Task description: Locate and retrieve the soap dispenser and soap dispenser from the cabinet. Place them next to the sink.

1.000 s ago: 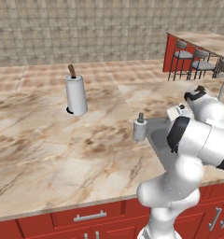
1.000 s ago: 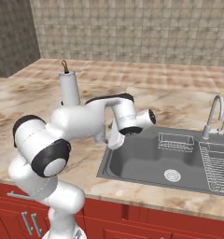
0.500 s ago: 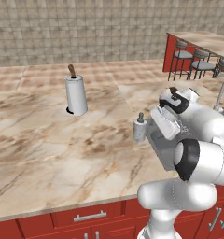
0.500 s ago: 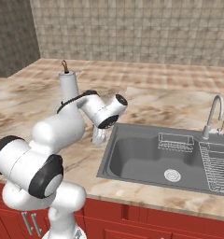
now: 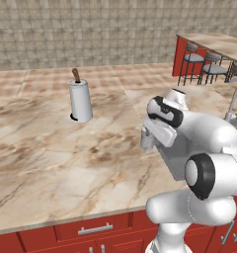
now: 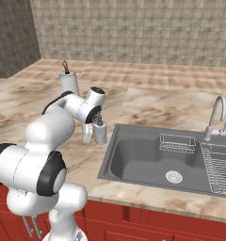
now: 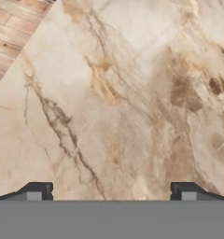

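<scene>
Hand (image 7: 111, 190) spread wide, empty, over marble counter (image 7: 132, 93), beside soap dispenser (image 6: 100, 132)

A soap dispenser (image 6: 100, 132) stood on the counter (image 6: 148, 106) just left of the sink (image 6: 138, 160). A paper-towel roll (image 6: 68, 83) stood farther back and left; the tap (image 6: 215, 117) rose behind the basin's right side.

No writing, label, brand, number or sign can be read on anything in these pictures.
</scene>
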Controlling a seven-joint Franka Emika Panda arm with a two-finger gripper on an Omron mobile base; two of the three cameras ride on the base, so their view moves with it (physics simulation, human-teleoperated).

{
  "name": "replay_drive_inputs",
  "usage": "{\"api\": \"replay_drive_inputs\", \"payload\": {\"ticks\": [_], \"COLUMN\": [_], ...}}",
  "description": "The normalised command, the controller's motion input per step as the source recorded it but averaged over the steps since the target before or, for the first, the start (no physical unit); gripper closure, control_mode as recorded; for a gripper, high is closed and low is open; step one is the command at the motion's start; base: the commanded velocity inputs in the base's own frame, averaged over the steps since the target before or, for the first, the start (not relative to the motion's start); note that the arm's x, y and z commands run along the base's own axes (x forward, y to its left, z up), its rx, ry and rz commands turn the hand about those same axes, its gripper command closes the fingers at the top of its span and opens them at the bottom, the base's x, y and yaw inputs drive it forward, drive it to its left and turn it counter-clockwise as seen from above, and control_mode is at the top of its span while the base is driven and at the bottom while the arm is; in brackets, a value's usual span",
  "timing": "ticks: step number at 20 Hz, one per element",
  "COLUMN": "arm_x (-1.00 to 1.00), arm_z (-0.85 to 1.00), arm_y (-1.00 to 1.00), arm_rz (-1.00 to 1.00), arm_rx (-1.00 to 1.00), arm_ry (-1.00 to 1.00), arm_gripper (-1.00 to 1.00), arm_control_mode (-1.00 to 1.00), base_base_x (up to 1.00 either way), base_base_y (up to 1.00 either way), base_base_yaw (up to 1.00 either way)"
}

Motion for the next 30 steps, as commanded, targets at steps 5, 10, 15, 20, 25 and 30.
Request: {"api": "replay_drive_inputs", "payload": {"ticks": [5, 10, 15, 20, 25, 30], "arm_x": [0.12, 0.00, 0.00, 0.01, -0.11, -0.21], "arm_z": [0.00, 0.00, -0.01, 0.00, 0.00, -0.01], "arm_y": [0.40, 0.19, 0.01, 0.02, 0.22, 0.04], "arm_rz": [-0.02, 0.16, 0.12, 0.01, -0.27, -0.42], "arm_rx": [-0.06, -0.03, -0.01, 0.00, 0.00, 0.00], "arm_ry": [0.00, 0.00, -0.01, 0.00, -0.05, 0.00], "arm_gripper": [-1.00, -1.00, -1.00, -1.00, -1.00, -1.00], "arm_control_mode": [-1.00, -1.00, -1.00, -1.00, -1.00, -1.00], "base_base_x": [0.00, 0.00, 0.00, 0.00, 0.00, 0.00], "base_base_y": [0.00, 0.00, 0.00, 0.00, 0.00, 0.00], "base_base_yaw": [0.00, 0.00, 0.00, 0.00, 0.00, 0.00]}}
